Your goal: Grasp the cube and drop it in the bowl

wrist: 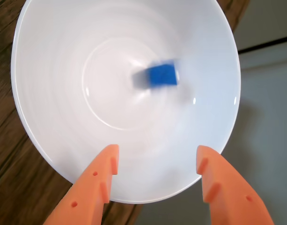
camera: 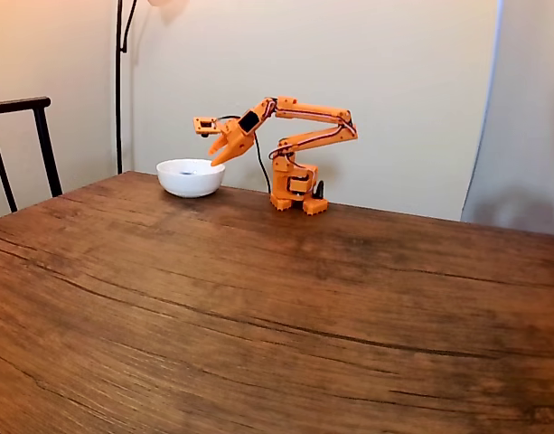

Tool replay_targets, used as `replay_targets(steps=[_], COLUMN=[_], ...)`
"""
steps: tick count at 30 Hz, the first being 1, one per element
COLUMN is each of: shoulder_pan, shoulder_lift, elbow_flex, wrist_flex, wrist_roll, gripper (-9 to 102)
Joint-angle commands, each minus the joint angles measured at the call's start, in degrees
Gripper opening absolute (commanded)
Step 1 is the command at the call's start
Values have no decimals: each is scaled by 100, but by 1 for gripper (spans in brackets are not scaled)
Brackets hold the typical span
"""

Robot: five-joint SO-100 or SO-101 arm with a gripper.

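Blue cube (wrist: 162,75) lies inside the white bowl (wrist: 49,140), below and ahead of the empty, spread-apart gripper (wrist: 157,161).

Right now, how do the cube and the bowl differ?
Colour: the cube is bright blue, the bowl plain white. Size: the cube is tiny, the bowl many times wider. Shape: the cube is boxy, the bowl round and open. Sharpness: in the wrist view the cube looks smeared, the bowl crisp. The cube lies inside the bowl, below the open gripper.

Blurred cube (wrist: 162,75) inside bowl (wrist: 49,140); tool (wrist: 157,159) spread wide, empty.
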Motion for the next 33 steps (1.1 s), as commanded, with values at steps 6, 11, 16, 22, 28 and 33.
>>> replay_targets(steps=[6,11,16,22,28,33], shoulder_pan=[-158,-694,-1433,-2619,-4342,-5827], shoulder_lift=[141,141,141,149,149,149], elbow_flex=[-756,-1802,-2689,-3691,-4140,-4096], wrist_flex=[1125,2268,3604,4729,4869,4799], wrist_roll=[-378,-413,-668,-1626,-2540,-3217], gripper=[23,23,23,23,23,23])
